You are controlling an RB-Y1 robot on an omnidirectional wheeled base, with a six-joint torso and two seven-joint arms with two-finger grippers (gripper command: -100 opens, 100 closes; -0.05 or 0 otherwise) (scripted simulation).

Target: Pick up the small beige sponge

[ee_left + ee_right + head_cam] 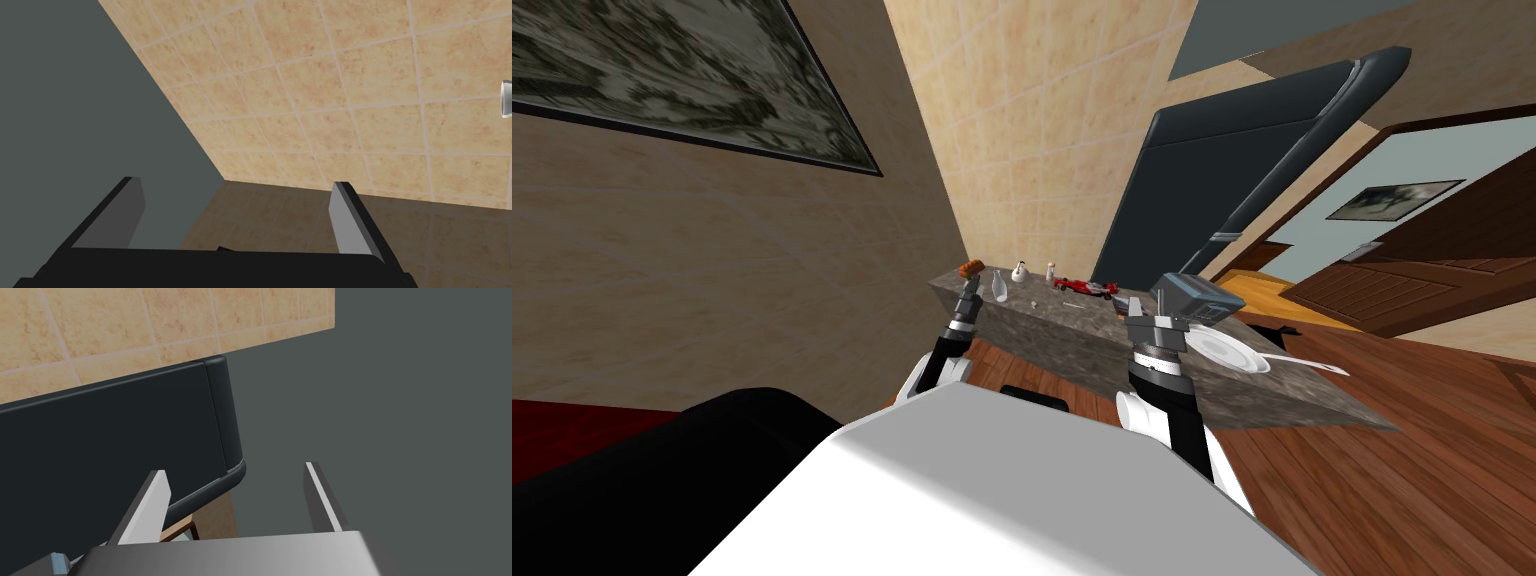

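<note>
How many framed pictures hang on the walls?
2. A large picture is on the brown wall at left; a small picture is on the pale wall past the open door at right. Others may be hidden.

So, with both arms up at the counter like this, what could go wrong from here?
1. The open left gripper hovers beside a clear glass vessel on the grey stone counter; a sideways reach might tip it.
2. The open right gripper sits close to a grey-blue box and a round white plate, which a swing could bump.
3. The tiny beige speck may be the sponge, but it is too small to be sure; a wrong target is possible.
</note>
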